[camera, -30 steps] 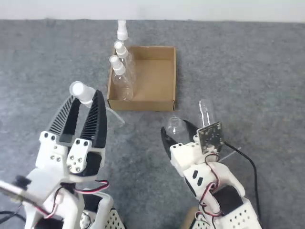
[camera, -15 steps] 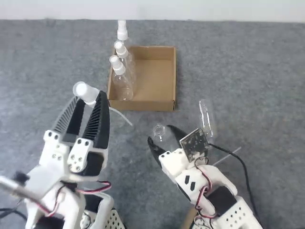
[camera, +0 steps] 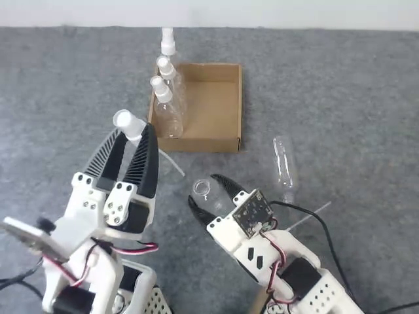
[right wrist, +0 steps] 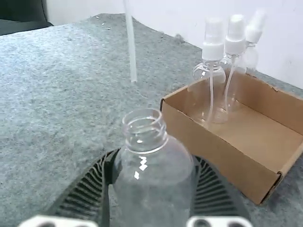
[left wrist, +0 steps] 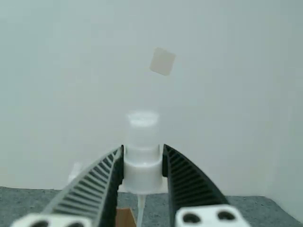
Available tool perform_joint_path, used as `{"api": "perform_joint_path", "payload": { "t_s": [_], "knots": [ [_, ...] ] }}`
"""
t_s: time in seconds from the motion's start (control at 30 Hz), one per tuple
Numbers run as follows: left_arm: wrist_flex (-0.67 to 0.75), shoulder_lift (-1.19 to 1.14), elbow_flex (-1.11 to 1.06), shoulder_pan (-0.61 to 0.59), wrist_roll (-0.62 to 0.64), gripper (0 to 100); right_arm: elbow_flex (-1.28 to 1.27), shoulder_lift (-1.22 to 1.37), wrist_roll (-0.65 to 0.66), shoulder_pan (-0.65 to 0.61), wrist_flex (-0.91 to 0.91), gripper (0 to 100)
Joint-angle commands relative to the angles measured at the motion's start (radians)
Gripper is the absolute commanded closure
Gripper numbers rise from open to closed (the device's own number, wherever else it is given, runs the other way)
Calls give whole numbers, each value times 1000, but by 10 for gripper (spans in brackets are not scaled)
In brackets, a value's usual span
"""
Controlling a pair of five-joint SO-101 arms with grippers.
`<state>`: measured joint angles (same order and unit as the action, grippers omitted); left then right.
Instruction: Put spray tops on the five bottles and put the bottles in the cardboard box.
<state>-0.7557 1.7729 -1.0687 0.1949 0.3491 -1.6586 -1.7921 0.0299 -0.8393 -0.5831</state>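
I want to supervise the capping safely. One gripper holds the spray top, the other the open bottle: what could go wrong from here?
1. The thin dip tube under the spray top in the left gripper could miss the narrow neck of the open bottle in the right gripper and bend.
2. The uncapped bottle lying near the right gripper might be knocked and roll.

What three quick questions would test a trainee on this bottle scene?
1. True or false: the left gripper is shut on a spray top.
2. The held bottle in the right gripper is: A capped; B open-necked; C upside down.
3. Fill in: the lying bottle is ____ the cardboard box.
Key: 1 true; 2 B; 3 outside.
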Motion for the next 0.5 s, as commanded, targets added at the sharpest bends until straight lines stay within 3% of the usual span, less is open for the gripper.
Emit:
{"api": "perform_joint_path", "payload": {
  "t_s": [0.0,0.47],
  "knots": [
    [0,8,5,6,9,978,-23,-22,14,-10,24,913],
    [-40,8,7,115,5,978,-23,-22,14,-12,27,913]
  ]
}}
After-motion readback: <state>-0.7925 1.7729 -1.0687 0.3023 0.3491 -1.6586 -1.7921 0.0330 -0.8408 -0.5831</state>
